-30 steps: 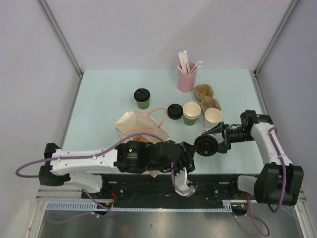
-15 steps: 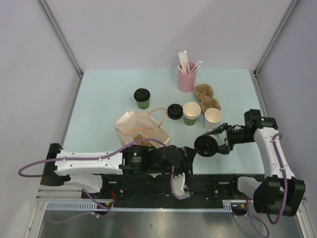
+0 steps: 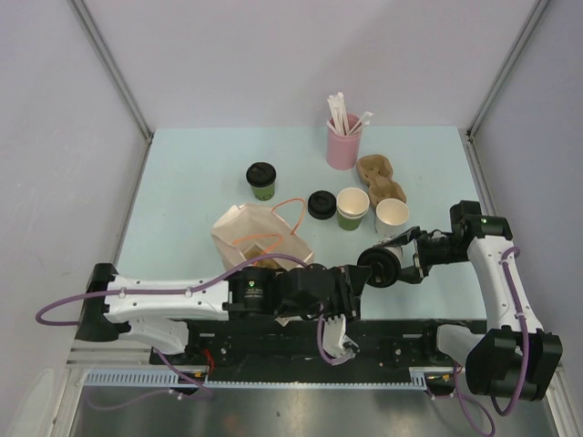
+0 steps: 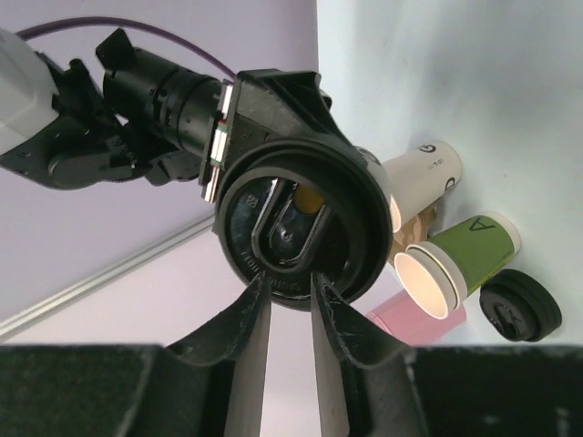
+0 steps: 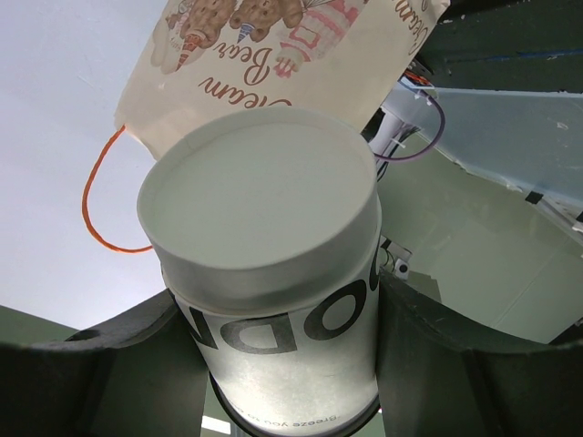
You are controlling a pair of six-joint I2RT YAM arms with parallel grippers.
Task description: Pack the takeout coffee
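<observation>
Bag [image 3: 260, 235] lies near my left hand [image 4: 290, 287]; my right hand [image 5: 278, 341] clasps the white cup [image 5: 264, 237] sideways, lid [image 4: 296, 228] facing left; whether my left hand grips its rim, I cannot tell.

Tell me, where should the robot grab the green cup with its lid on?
Probably round the paper wall of the green cup, just under its black lid, coming in level from the left. It stands upright and alone, with bare table on that side; the bag lies close on its near side.

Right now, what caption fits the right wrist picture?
Right gripper clamps the white cup, base toward camera, printed bag behind.
</observation>
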